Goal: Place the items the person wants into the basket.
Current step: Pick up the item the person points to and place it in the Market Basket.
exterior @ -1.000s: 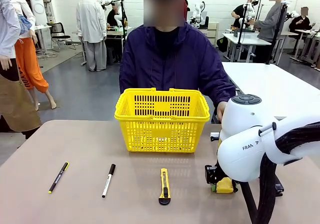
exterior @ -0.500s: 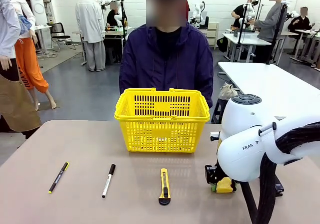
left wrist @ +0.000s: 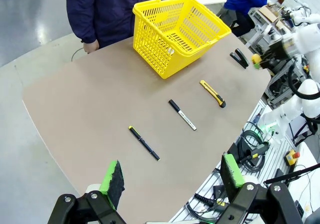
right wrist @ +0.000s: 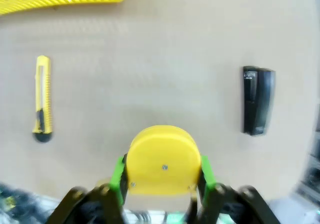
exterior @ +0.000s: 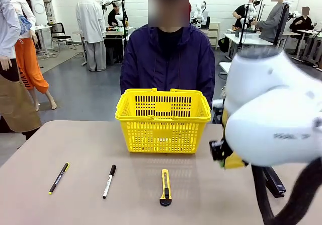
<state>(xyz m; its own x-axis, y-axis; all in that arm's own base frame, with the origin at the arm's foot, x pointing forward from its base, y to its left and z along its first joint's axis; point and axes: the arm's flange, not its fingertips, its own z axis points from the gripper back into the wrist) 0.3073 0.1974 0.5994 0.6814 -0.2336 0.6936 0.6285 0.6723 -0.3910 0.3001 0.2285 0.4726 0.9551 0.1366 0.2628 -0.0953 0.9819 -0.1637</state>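
My right gripper (right wrist: 163,178) is shut on the small yellow tape measure (right wrist: 164,160), which its green pads clamp from both sides. In the front view that gripper (exterior: 225,155) holds the tape measure (exterior: 233,161) above the table, to the right of the yellow basket (exterior: 163,120). The utility knife (exterior: 165,186) lies in front of the basket, and the black pen (exterior: 59,177) lies at the far left. My left gripper (left wrist: 172,176) hangs open high above the table. The person (exterior: 168,59) stands behind the basket.
A white marker (exterior: 109,181) lies between the pen and the knife. A black stapler (right wrist: 257,99) lies on the table to the right of the held tape measure, partly behind my right arm (exterior: 274,119) in the front view. The basket (left wrist: 180,29) stands at the table's far edge.
My right arm has risen and lifted the tape measure off the table. The person's hand beside the basket has drawn back. My left gripper has stayed open.
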